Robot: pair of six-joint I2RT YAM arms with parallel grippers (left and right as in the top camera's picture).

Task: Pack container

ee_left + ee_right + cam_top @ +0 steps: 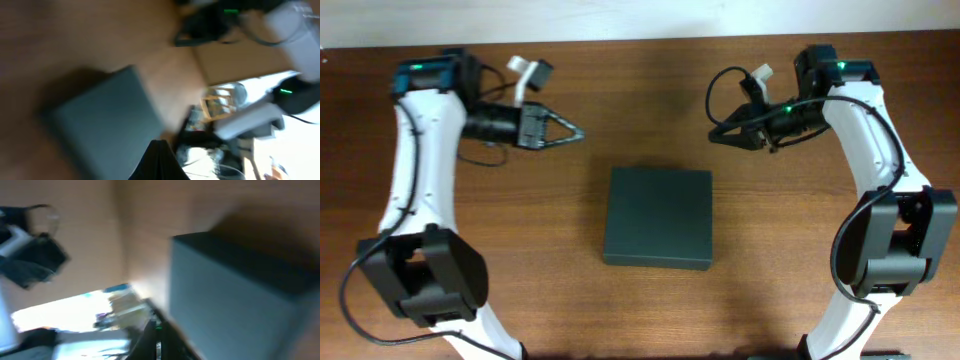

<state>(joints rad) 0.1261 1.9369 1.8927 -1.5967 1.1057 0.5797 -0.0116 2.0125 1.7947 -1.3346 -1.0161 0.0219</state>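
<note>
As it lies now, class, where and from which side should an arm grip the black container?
Likely the front edge of the container, from the near side: it lies flat, closed, and looks too broad for jaws to span. Hinge unseen.

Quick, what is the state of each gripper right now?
Left gripper: closed, holding nothing.
Right gripper: closed, holding nothing.

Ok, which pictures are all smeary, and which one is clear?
Overhead view: clear, the container has crisp edges. Left wrist view: smeary, the container is fuzzy, with a washed-out bright patch on the right. Right wrist view: smeary too, with glare at lower left.
</note>
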